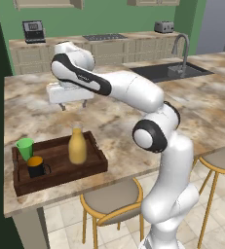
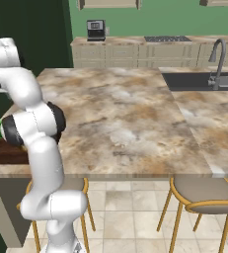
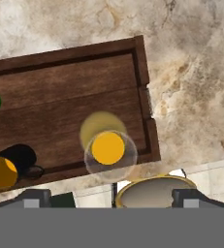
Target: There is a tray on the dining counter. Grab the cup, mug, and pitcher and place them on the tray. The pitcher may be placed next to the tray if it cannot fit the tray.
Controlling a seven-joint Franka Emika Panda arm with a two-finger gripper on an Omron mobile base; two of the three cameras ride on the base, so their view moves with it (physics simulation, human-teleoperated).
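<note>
Wooden tray (image 1: 60, 168) holding pitcher (image 1: 77, 146), mug (image 1: 36, 167), cup (image 1: 25, 148), end effector (image 1: 74, 105) wide, empty

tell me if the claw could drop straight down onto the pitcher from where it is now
Probably yes: the open claw hangs above the tray, and the upright pitcher stands below it with free space around; the mug stands well aside.

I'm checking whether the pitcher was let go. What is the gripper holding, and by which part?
Nothing. The gripper hangs open above the pitcher, which stands on the tray.
</note>
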